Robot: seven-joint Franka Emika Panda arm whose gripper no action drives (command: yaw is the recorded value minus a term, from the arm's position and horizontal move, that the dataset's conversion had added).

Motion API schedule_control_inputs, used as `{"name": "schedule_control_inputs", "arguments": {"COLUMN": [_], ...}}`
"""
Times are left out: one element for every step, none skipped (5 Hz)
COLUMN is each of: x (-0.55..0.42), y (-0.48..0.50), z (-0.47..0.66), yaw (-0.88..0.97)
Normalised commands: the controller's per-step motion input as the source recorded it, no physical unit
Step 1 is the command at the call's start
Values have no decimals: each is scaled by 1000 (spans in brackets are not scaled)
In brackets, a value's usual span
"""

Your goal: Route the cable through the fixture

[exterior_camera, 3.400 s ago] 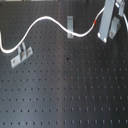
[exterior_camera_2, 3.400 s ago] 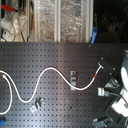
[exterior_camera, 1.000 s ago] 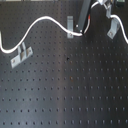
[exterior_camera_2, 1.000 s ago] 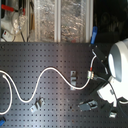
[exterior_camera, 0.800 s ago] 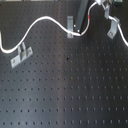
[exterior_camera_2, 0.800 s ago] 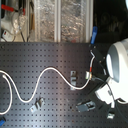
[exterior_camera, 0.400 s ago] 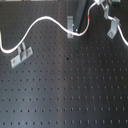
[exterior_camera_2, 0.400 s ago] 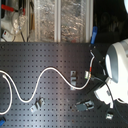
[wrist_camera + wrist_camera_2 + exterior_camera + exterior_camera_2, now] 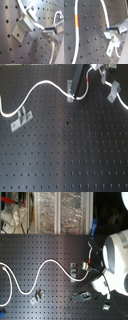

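First exterior view: wide bare stretch of perforated black board (image 9: 65, 159) toward the near edge, fixtures only along the far side. White cable (image 9: 40, 86) waves across the board, passing over the middle fixture (image 9: 70, 86); red band (image 9: 76, 20) seen in second wrist view. Gripper (image 9: 115, 31) closed on the cable. No readable writing.

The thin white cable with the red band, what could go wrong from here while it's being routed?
The gripper seems to pinch the thin white cable by a short stretch only, so it might slip out. The cable arches over the grey metal clip fixture and may ride over rather than seat. Its slack loop could snag another bracket.
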Motion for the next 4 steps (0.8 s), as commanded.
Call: {"name": "schedule_control_inputs", "arguments": {"x": [-367, -383, -312, 7], "y": [213, 184, 58, -9], "z": [-167, -174, 4, 0], "yaw": [0, 0, 0, 0]}}
